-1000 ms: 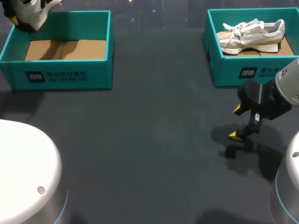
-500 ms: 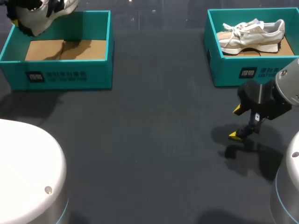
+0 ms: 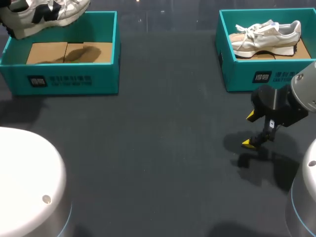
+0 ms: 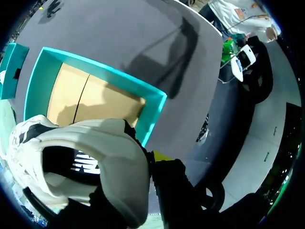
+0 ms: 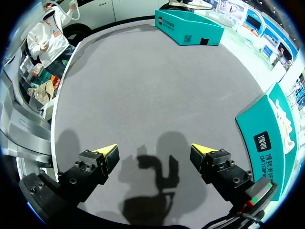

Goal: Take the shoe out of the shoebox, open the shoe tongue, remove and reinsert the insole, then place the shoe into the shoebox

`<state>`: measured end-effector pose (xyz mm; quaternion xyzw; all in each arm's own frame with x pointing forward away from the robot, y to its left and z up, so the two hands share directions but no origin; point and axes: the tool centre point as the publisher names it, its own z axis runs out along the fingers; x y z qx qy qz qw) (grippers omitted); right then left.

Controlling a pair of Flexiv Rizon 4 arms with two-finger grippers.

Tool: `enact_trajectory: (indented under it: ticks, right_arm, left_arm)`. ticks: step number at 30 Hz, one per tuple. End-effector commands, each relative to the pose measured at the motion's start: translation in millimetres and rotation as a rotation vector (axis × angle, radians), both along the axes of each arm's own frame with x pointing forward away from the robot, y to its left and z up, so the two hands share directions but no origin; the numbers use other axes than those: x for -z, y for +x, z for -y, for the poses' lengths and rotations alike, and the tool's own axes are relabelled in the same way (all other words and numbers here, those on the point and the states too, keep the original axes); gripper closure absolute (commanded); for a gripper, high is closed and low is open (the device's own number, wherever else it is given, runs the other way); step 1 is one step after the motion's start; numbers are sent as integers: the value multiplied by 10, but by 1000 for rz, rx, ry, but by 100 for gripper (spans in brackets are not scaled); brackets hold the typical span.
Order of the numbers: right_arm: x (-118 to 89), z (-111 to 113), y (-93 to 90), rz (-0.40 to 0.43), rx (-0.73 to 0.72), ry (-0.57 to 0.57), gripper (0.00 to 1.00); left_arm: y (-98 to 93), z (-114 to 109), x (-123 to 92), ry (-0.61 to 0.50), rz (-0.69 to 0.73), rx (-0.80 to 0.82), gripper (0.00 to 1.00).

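Observation:
A white and black shoe (image 3: pixel 45 12) hangs above the far-left corner of the left teal shoebox (image 3: pixel 64 81), whose cardboard floor is bare. In the left wrist view my left gripper (image 4: pixel 148 160) is shut on the shoe (image 4: pixel 90 162) at its heel collar; one yellow tip shows and the other is hidden behind the shoe. The box (image 4: pixel 153 110) lies beyond and below the shoe. My right gripper (image 3: pixel 254 129) hovers low over the table in front of the right box, open and with nothing in it (image 5: pixel 159 151).
A second teal shoebox (image 3: pixel 256 76) at the far right holds a beige and white shoe (image 3: pixel 266 35). Its wall (image 5: pixel 267 138) stands close beside my right gripper. Dark table surface lies between the two boxes.
The shoe in my left gripper has moved level over the left box and swung so that its toe points right. The right arm has not moved.

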<state>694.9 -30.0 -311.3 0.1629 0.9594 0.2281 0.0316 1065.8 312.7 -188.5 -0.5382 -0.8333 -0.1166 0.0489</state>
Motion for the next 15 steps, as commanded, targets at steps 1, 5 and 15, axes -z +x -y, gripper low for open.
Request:
enact_trajectory:
  ticks: [1,5,15]
  right_arm:
    - [-1,3,-9,1,0,0,0]
    - [-1,3,-9,1,0,0,0]
    - [-1,3,-9,1,0,0,0]
  left_arm:
    - [-18,25,-23,6,4,-2,100]
    - [54,-23,24,-18,-26,87,100]
    - [65,-140,60,54,-10,274,100]
